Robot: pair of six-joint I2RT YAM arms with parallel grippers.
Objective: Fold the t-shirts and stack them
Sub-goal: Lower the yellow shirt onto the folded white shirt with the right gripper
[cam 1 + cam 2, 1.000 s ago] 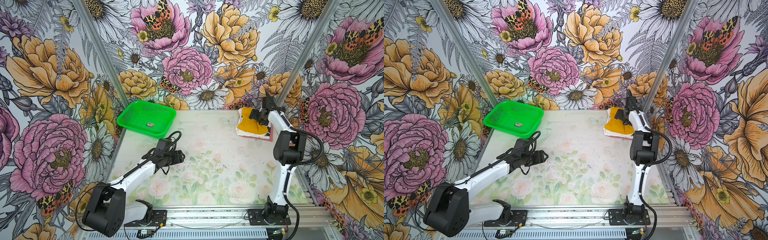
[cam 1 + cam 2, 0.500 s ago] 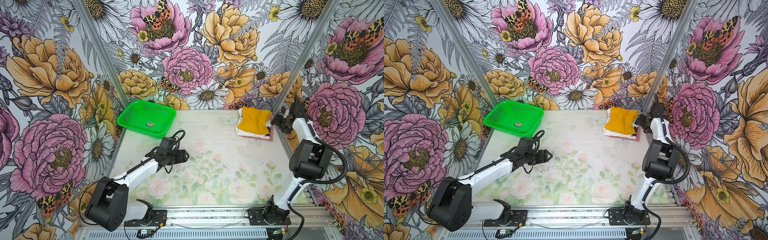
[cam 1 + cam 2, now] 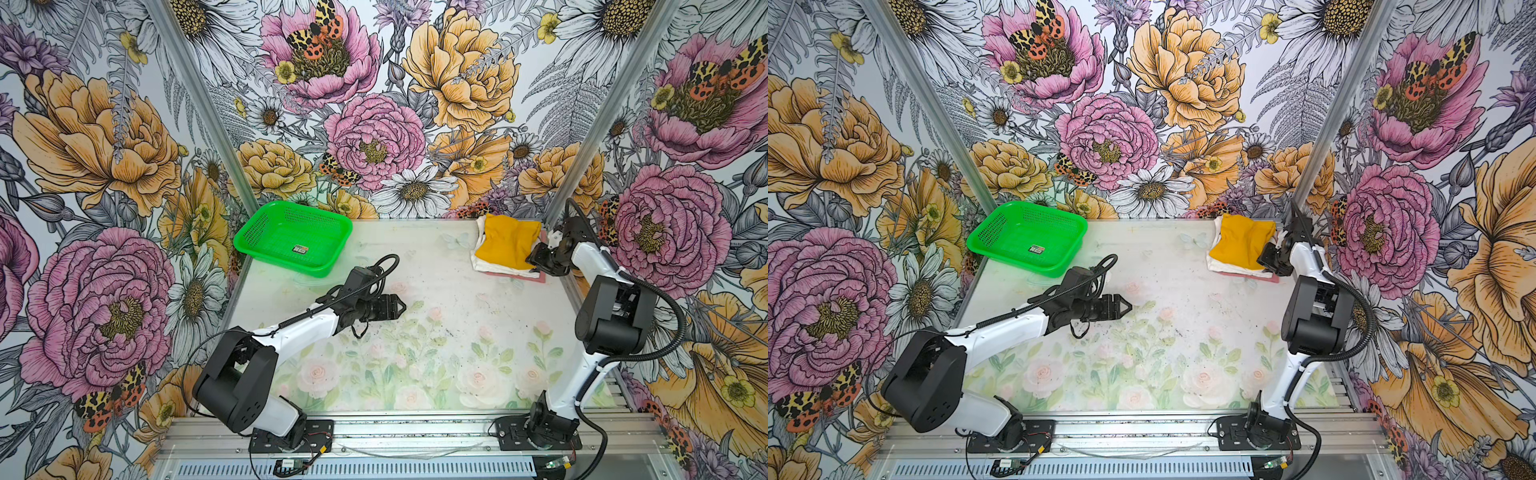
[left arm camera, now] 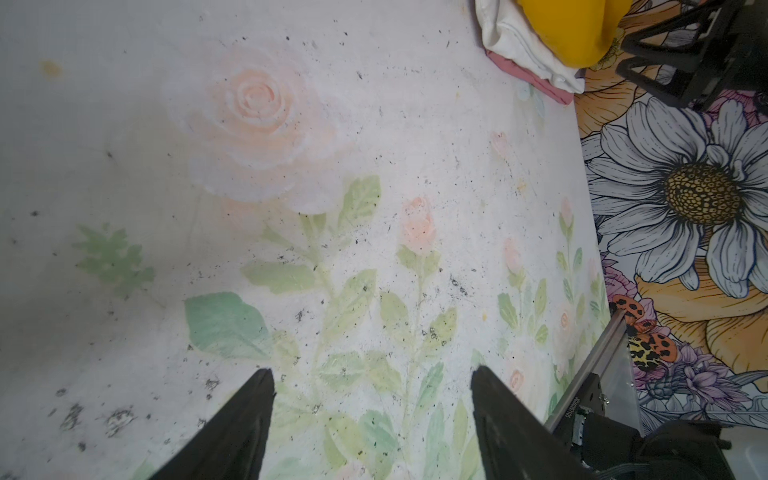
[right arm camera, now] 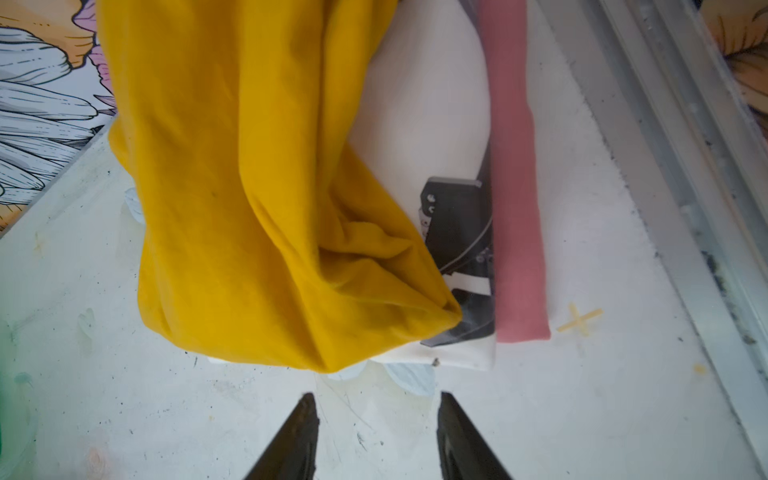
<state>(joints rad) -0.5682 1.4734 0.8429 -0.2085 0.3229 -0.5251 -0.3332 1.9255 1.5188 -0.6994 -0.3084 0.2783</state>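
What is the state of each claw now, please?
Left claw: open, holding nothing.
Right claw: open, holding nothing.

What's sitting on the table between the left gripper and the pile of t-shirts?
Nothing but bare, speckled table lies between the left gripper and the pile of t-shirts; both top views show it.

Matt cloth t-shirts (image 3: pixel 507 245), glossy plastic mesh basket (image 3: pixel 257 231)

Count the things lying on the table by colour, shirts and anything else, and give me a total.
Yellow t-shirt: 1
White t-shirt: 1
Pink t-shirt: 1
Green basket: 1
Total: 4
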